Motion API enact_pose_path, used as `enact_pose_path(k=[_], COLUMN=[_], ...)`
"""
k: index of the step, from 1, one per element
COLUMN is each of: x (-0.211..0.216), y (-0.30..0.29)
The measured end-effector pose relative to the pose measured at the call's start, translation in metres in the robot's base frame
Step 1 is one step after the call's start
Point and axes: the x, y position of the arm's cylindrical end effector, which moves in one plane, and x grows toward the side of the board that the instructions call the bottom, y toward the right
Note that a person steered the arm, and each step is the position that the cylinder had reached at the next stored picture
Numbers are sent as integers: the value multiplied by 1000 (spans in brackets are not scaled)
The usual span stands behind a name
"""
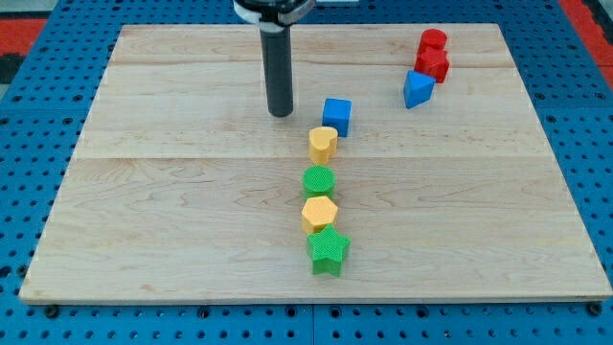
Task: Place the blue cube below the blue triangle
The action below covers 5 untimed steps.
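The blue cube (336, 116) sits on the wooden board (172, 192) near the middle, a little above centre. The blue triangle (417, 88) lies up and to the view's right of it, well apart. My tip (280, 113) rests on the board just to the view's left of the blue cube, with a small gap between them. The dark rod rises straight to the view's top.
Two red blocks (433, 56) stand just above the blue triangle, touching it. A yellow block (323, 144) sits right below the blue cube. Below it in a column stand a green round block (318, 181), a yellow hexagon (319, 214) and a green star (328, 250).
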Motion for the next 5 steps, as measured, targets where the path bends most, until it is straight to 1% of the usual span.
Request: enact_pose_path(k=[1,2,3,4,5], x=[5,5,5,-9,-12], y=[28,74,106,100,106])
